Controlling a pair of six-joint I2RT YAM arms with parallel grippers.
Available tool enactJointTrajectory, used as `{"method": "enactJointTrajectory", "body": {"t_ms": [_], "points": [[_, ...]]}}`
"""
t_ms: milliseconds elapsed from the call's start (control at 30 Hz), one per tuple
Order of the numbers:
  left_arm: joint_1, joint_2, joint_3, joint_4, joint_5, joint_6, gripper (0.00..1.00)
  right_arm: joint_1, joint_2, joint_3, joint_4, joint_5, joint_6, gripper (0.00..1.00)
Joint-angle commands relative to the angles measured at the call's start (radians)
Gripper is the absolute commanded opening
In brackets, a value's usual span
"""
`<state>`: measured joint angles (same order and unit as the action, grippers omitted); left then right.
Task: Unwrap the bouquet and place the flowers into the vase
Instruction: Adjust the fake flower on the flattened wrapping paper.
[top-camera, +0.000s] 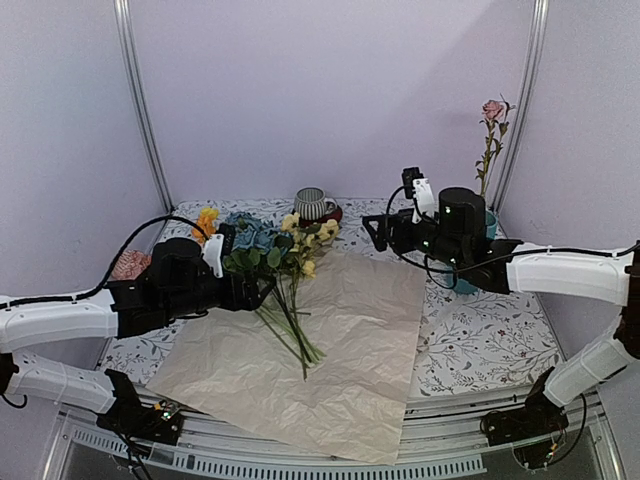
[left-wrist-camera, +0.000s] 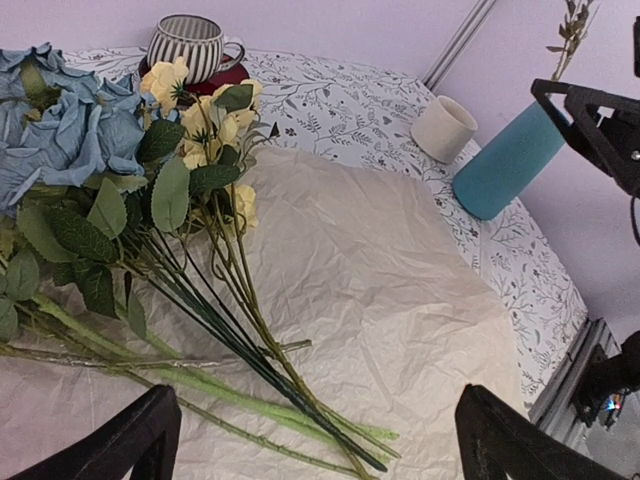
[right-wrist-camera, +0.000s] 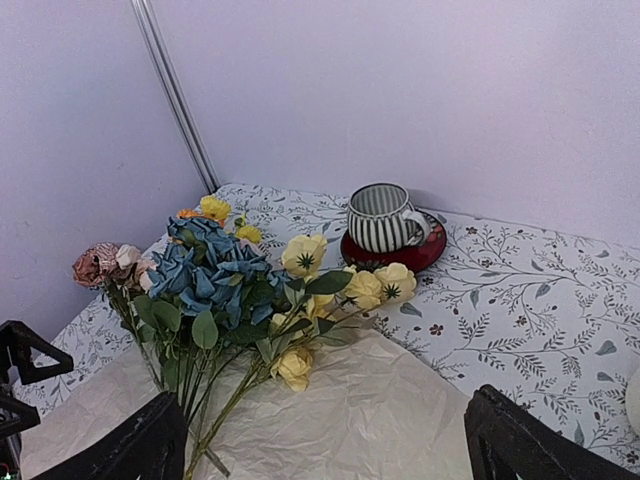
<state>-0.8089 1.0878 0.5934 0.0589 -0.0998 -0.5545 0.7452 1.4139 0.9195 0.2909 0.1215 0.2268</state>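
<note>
The bunch of mixed artificial flowers (top-camera: 270, 250), with blue, yellow, orange and pink heads on long green stems, lies loose on the far left part of a flat sheet of crinkled peach paper (top-camera: 350, 370). Its heads point far and left, and its stem ends fan out towards the near middle. The tall teal-blue cylindrical vase (left-wrist-camera: 505, 165) stands well apart at the right, behind the right arm, with a single pink rose (top-camera: 492, 108) standing in it.

The left gripper (left-wrist-camera: 315, 400) hangs well above the stems with its jaws spread wide and nothing between them. The right gripper (right-wrist-camera: 328, 400) is near the vase, facing the flowers, equally released and empty.

These blooms look light, with soft fabric heads and leaves that would crush or snag. The thin stems are probably stiff and smooth, so they could slip or roll in a pinch. The best hold seems to be on the bare green stems below the leaves, about mid-length, so a stem hangs straight for the vase. The stems cross one another, so lifting one may drag its neighbours, and a low pinch may catch the thin paper too
</note>
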Motion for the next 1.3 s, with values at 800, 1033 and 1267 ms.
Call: {"method": "enactJointTrajectory", "body": {"t_ms": [800,1033,1267], "points": [[0.013,0.113,-0.096,0.167,0.087,-0.18,0.94,0.005,0.187,-0.191,0.358,-0.119,-0.021,0.99],[0.014,0.161,-0.079,0.187,0.103,-0.205,0.93,0.003,0.188,-0.19,0.358,-0.139,-0.026,0.99],[0.016,0.191,-0.069,0.189,0.103,-0.21,0.92,0.003,0.181,-0.194,0.359,-0.15,-0.039,0.99]]}}
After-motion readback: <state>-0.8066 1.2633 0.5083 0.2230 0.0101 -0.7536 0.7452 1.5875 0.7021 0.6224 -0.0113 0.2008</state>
